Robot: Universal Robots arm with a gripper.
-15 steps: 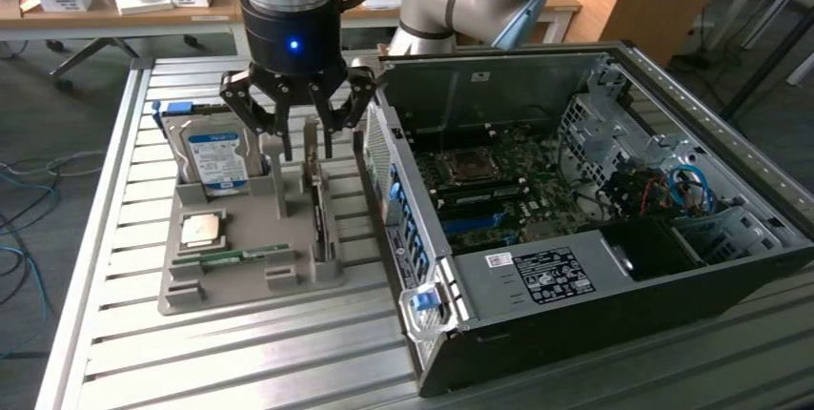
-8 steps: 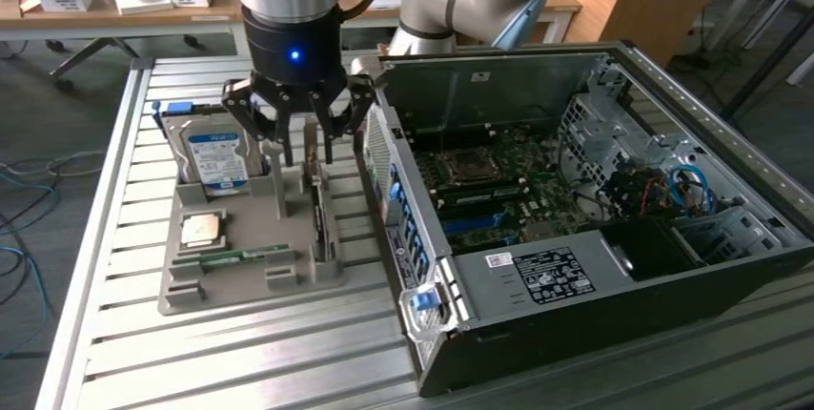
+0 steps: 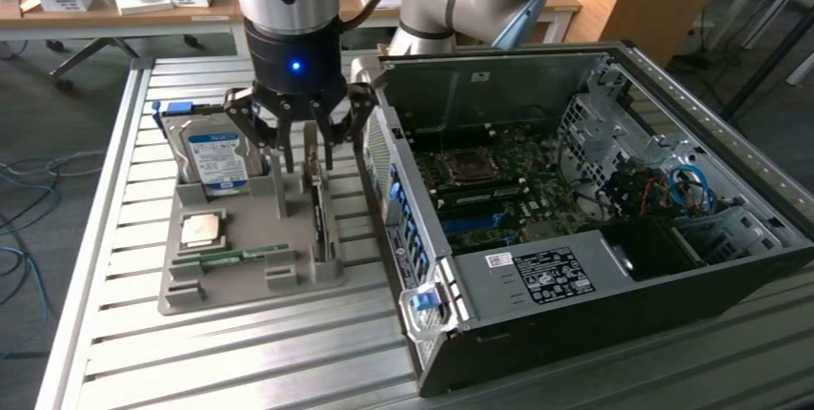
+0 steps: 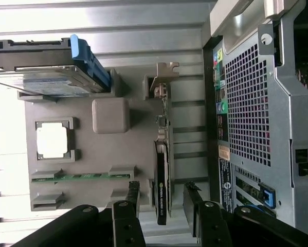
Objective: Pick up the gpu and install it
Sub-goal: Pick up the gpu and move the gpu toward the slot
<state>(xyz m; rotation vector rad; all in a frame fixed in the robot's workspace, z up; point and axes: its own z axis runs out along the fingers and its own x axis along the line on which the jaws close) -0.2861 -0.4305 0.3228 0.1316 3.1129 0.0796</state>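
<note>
Gripper (image 3: 303,162) hangs over a grey parts tray (image 3: 242,288) on a slatted metal table (image 3: 140,353), with a blue light glowing on the wrist housing above it. Jaws stand wide apart. In the wrist view the two dark fingers (image 4: 134,201) sit one on each side of the gpu (image 4: 163,170) with a gap to either face, so nothing is gripped.

The gpu (image 3: 320,224) stands on edge in a slot of the tray, on the side nearest the computer case (image 3: 509,338). Its pale metal bracket (image 4: 165,69) is at the end far from the fingers. A black strip along the card's upper edge carries a small logo and white lettering, too small to read.

Other items on the tray:
- hard drive (image 3: 216,157), upright in a blue carrier (image 4: 89,59). Its blue-and-white label has print that cannot be made out.
- square processor chip (image 3: 204,229), lying flat in a corner-post nest, no markings legible.
- slim green RAM stick (image 3: 235,257), standing on edge below the chip in the exterior view.

The computer case lies just beside the tray, on the exterior view's right, with its side panel off and its motherboard (image 3: 509,191) exposed. A black-and-white sticker (image 3: 547,275) sits on an inner cover, text illegible. Blue cables (image 3: 687,186) loop near the drive bays. The wrist view shows the case's perforated rear panel (image 4: 251,103) with small coloured ports and stickers, none readable.
</note>
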